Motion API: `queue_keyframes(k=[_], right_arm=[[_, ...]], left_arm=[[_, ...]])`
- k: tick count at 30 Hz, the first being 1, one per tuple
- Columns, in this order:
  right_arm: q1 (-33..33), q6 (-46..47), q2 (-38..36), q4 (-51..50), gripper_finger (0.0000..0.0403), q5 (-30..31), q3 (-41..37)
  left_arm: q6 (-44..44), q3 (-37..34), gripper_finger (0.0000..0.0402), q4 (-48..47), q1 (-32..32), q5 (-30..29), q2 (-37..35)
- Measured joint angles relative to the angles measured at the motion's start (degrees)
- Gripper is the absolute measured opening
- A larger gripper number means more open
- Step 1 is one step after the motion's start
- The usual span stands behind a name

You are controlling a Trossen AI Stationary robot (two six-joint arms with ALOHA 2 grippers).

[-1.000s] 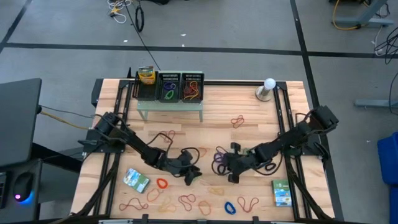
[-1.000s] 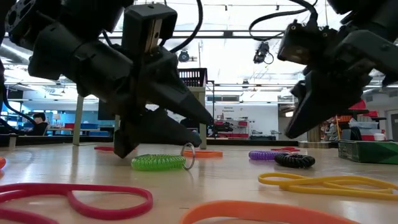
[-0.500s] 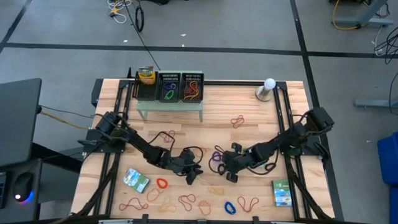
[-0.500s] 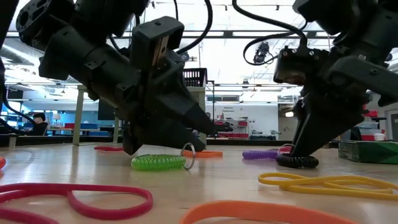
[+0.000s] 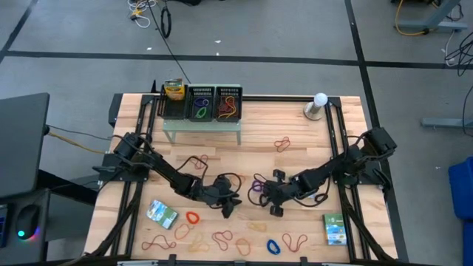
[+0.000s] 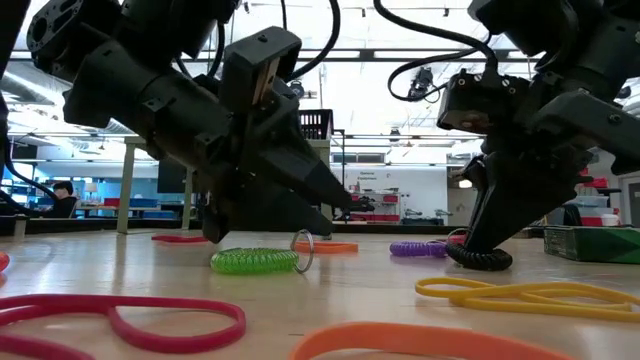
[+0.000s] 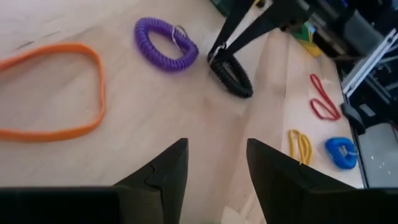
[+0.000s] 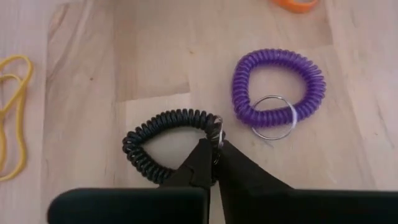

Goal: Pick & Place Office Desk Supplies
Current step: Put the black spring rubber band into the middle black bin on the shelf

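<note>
Two dark arms reach low over the wooden table, among scattered loops. Left of centre in the low view, a green coiled plastic loop with a metal ring lies flat on the boards, beneath the left claw, whose fingers stand apart with nothing between them. Next over, a purple coiled plastic loop with a metal ring rests on the table, just beside a black coiled plastic loop. On the right, the right claw is pinched together on the black loop's rim, which lies against the table. Yellow thin rubber bands lie nearby.
</note>
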Motion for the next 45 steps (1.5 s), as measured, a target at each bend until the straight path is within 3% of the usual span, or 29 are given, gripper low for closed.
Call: queue_keyframes(k=[6, 11, 18, 24, 34, 37, 45], right_arm=[[0.2, 0.0, -2.7, 1.1, 0.0018, 4.1, -0.1], [0.2, 0.0, -3.7, 7.7, 0.0013, 8.1, -0.1], [0.2, 1.2, -3.7, 15.2, 0.0013, 11.9, -0.1], [0.1, 2.2, -3.7, 18.0, 0.0014, 12.7, -0.1], [0.1, 1.8, -3.7, 21.2, 0.0026, 13.9, -0.1], [0.1, 2.1, -3.7, 21.0, 0.0051, 14.7, -0.1], [0.4, 2.8, -3.7, 20.8, 0.0132, 18.7, -0.1]], left_arm=[[-2.0, 0.0, 0.0209, 4.3, 0.0, -0.2, 0.0], [-2.6, 0.0, 0.0235, 6.6, 0.3, -2.9, 0.0], [-1.7, 0.0, 0.0237, 6.6, 0.4, -6.0, -0.1], [-1.0, 0.0, 0.0182, 7.7, 0.4, -6.0, 0.0], [5.1, 0.0, 0.002, 10.6, 0.4, -5.9, -1.8], [6.7, 0.0, 0.002, 4.2, 0.4, -5.2, -5.2], [9.4, 0.0, 0.002, -23.8, 1.6, -8.9, -21.0]])
